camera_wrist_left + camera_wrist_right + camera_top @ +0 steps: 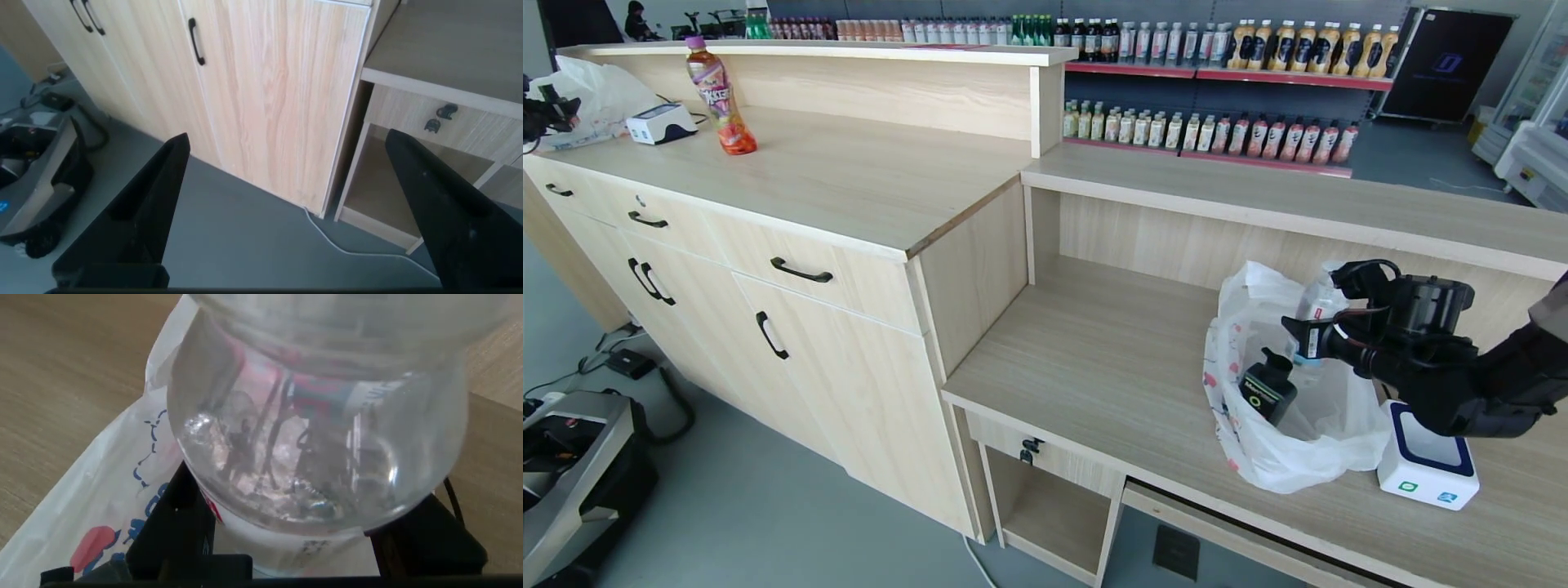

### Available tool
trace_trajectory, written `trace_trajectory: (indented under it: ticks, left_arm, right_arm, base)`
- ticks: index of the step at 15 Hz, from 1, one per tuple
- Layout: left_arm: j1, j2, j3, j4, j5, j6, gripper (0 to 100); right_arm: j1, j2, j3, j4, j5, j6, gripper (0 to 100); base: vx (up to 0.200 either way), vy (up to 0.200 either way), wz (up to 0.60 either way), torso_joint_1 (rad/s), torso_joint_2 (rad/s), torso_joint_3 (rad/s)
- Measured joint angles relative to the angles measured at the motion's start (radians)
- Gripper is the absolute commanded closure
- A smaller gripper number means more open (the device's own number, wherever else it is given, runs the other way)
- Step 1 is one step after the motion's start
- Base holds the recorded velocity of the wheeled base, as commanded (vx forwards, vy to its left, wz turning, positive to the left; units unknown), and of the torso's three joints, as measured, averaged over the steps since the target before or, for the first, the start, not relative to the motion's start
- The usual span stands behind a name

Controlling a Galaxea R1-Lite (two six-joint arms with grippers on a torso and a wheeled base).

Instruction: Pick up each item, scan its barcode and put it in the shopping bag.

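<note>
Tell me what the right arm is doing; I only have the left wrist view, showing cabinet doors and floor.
Observer: The right end effector is shut on a clear bottle, held over the mouth of the white shopping bag.
Operator: Anything in the bag already?
Observer: Yes, a dark bottle with a black cap sits inside it.
Operator: Any items left to scan?
Observer: One orange drink bottle stands upright on the upper counter.
</note>
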Motion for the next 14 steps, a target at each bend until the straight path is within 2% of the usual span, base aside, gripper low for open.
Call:
trace_trajectory:
  ticks: [3, 14]
  left_arm:
    - [0.0, 0.0, 0.0, 0.0, 0.0, 0.001, 0]
    - [0.0, 0.0, 0.0, 0.0, 0.0, 0.0, 0]
  right_arm:
    - [-0.002, 0.023, 0.005, -0.045, 0.0, 0.0, 100]
    - [-0.013, 0.085, -0.024, -0.069, 0.001, -0.003, 100]
  base:
    - [0.0, 0.0, 0.0, 0.0, 0.0, 0.0]
    - [0.0, 0.0, 0.0, 0.0, 0.0, 0.0]
